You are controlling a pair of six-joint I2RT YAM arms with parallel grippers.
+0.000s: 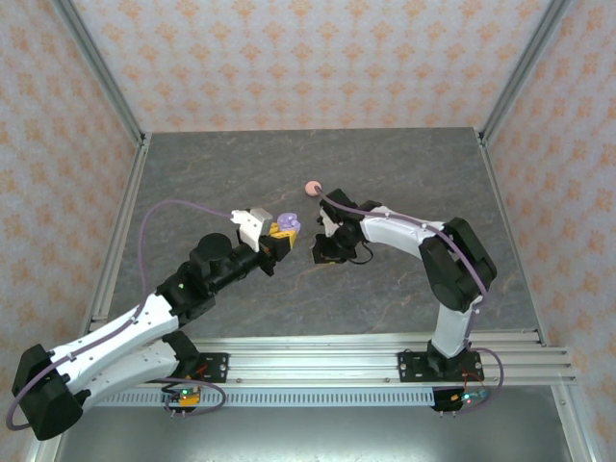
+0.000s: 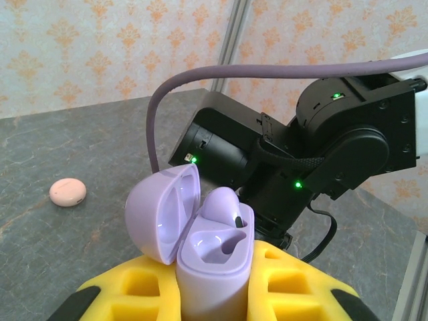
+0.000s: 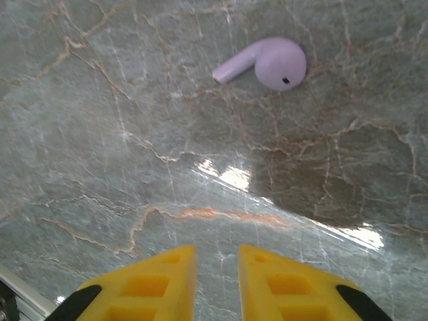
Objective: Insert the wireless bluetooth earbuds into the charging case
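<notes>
1. Earbuds first: one lilac earbud (image 3: 267, 63) lies on its side on the grey table (image 3: 93, 147). Its stem points left in the right wrist view, and it is well ahead of my right pincer (image 3: 217, 261). A second lilac earbud (image 2: 224, 204) sits in its pocket in the lilac case (image 2: 212, 267).
2. My left pincer (image 2: 214, 294) is clenched on that case and holds it upright with the lid swung open. The empty pocket faces up beside the seated bud.
3. My right pincer grasps nothing. Its yellow fingers (image 3: 160, 281) are drawn close, with a slim gap between them.
4. I judge the loose bud to be very light, hard and glossy, so it will likely skate or flip if one finger reaches it first. It won't give under pressure, and a hard pinch could squirt it out.
5. I would take it across the rounded head with a finger on either side, which leaves the stem free to go down into the pocket. The thin stem offers little surface, and gripping it would block seating. The fingers need to spread wider before I come down over it.
6. A closed pink case (image 2: 67, 192) rests on the table well apart and plays no part in this pick.
</notes>
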